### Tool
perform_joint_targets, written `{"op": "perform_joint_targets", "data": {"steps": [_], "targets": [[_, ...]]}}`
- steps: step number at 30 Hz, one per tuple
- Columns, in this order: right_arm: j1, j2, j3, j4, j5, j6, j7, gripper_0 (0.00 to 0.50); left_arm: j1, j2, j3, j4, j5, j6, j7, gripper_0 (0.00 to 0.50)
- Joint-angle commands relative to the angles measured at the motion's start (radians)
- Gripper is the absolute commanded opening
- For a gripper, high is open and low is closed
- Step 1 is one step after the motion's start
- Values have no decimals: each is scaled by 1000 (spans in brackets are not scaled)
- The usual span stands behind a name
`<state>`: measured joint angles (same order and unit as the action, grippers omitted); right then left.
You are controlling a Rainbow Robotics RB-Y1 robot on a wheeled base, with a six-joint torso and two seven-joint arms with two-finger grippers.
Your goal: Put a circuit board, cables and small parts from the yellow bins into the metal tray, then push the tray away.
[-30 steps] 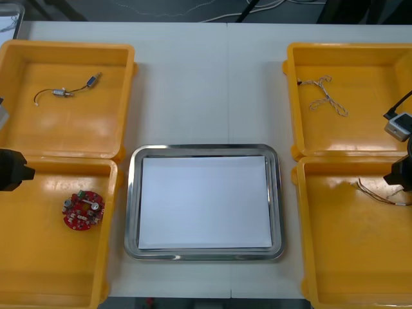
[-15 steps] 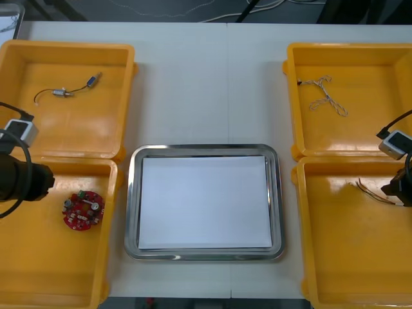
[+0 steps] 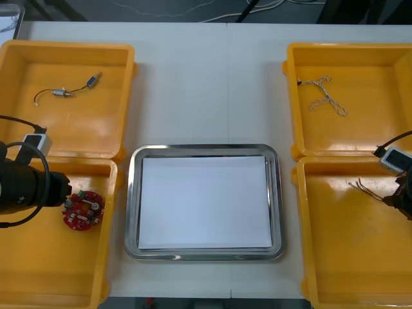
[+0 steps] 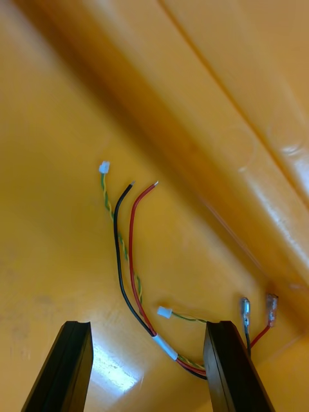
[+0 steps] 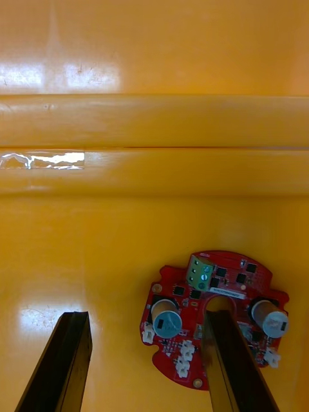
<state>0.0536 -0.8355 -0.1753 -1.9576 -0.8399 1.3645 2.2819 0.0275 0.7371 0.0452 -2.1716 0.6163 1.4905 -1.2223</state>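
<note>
The left gripper (image 5: 147, 317) has its jaws set wide, holding nothing; one black finger (image 5: 222, 360) stands in front of the middle of the round red circuit board (image 5: 215, 315), the other over bare yellow floor; whether a finger touches the board cannot be told. The board lies flat, green terminal block and two grey round components facing up, in the near left bin (image 3: 38, 270), close to that bin's far wall.

The right gripper (image 4: 148, 328) is likewise spread wide and empty; between its fingers, and running away from them, lie the cables (image 4: 132, 257): a red and a black lead joined by a white sleeve, and a thin twisted yellow and green pair with a small white plug; they rest on the floor of the near right bin (image 3: 347, 257), near its far wall, and the gripper sits at that bin's outer side.

Between the two near bins sits the metal tray (image 3: 132, 193), shiny at the rim and white inside, with nothing in it. The far left bin (image 3: 96, 129) holds small metal parts (image 3: 63, 93) strung on a thin dark cable; the far right bin (image 3: 373, 135) holds a twisted cable (image 3: 325, 96) in a loose tangle.

All four bins and the tray stand on the light table (image 3: 206, 84); a seam runs across its middle; beyond its far edge the floor is dark, with pale leads (image 3: 225, 14) trailing over it.
</note>
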Motion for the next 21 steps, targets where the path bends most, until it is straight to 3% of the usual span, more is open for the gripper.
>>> {"op": "perform_joint_targets", "data": {"steps": [1, 9, 21], "targets": [[29, 10, -33, 26, -13, -24, 51, 500, 25, -18, -21, 1, -1, -15, -138, 500], [29, 21, -26, 74, -14, -35, 91, 500, 25, -19, -47, 4, -9, -9, -132, 500], [29, 29, 53, 128, -13, -137, 113, 500, 25, -19, -59, 52, -18, -2, -137, 500]]}}
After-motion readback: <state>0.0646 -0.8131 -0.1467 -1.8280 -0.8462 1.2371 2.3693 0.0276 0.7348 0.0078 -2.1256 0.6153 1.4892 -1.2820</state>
